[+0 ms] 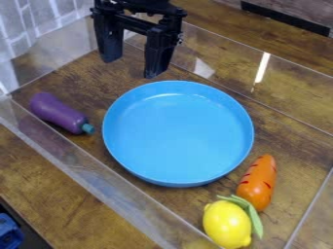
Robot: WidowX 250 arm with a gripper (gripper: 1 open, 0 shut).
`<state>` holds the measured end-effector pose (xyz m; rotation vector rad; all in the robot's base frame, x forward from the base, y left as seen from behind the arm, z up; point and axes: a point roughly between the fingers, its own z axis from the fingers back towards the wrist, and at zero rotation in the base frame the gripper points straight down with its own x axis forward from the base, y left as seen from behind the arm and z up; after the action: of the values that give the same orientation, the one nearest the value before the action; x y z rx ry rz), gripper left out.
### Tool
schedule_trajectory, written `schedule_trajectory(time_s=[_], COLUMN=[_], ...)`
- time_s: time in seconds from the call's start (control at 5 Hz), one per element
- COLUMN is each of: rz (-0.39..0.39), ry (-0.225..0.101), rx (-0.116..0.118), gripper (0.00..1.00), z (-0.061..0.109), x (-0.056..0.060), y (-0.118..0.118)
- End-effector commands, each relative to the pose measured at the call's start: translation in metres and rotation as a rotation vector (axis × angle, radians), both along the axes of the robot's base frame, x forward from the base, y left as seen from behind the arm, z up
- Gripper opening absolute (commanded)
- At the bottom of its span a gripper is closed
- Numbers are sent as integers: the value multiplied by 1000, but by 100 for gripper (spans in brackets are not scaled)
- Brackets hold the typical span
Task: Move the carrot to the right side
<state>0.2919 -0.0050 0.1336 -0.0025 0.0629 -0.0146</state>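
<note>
Gripper (pixel 132 64) fingers stood well apart, with nothing between them, black against the wood at about eleven o'clock from the middle of the round blue plate (pixel 178 131). From where I stood, taking twelve as the far edge of the view, the orange carrot (pixel 258 183) lay on the wooden table (pixel 124 204) between four and five o'clock, just outside the plate's rim. Dark grooves crossed its body, and its narrower end pointed between twelve and one.

Close by it, at about five o'clock from the plate, sat the yellow lemon (pixel 227 225). Green leaves showed where the two came near each other, though I couldn't rightly say which of them owned every leaf, or whether the pair touched.

Over between nine and ten o'clock, apart from the plate, the purple eggplant (pixel 56 112) lay slantwise, its green-blue tip aimed toward four. The plate itself held nothing. Something blue (pixel 11 231) poked into the corner near eight o'clock, and a small white strip (pixel 263 68) showed on the wood between one and two.
</note>
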Motion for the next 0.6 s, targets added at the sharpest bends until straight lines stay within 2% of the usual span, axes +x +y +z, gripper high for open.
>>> schedule_trajectory(time_s=[0.0, 0.4], rz=[-17, -52], ry=[15, 39], rx=[-1, -6], gripper=[100, 100], z=[1, -17], x=[1, 5], y=[-2, -16])
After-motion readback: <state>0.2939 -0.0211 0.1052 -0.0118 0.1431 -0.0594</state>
